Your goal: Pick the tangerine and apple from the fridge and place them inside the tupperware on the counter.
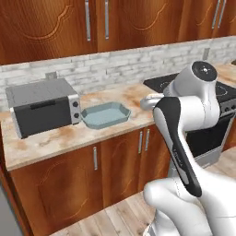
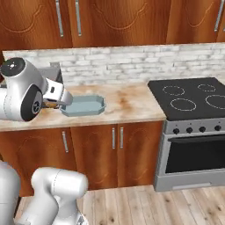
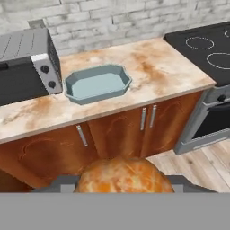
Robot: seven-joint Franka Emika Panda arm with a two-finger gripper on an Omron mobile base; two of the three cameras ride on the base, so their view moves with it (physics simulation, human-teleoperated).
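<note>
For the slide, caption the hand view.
Tangerine in the pincer, facing the empty tupperware on the counter.

Tupperware [image 2: 83,106] on counter [image 2: 127,105]

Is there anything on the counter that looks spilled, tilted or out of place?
Nothing stands out. The shallow pale blue-grey tupperware sits flat and empty on the beige speckled counter, beside the grey toaster oven.
</note>
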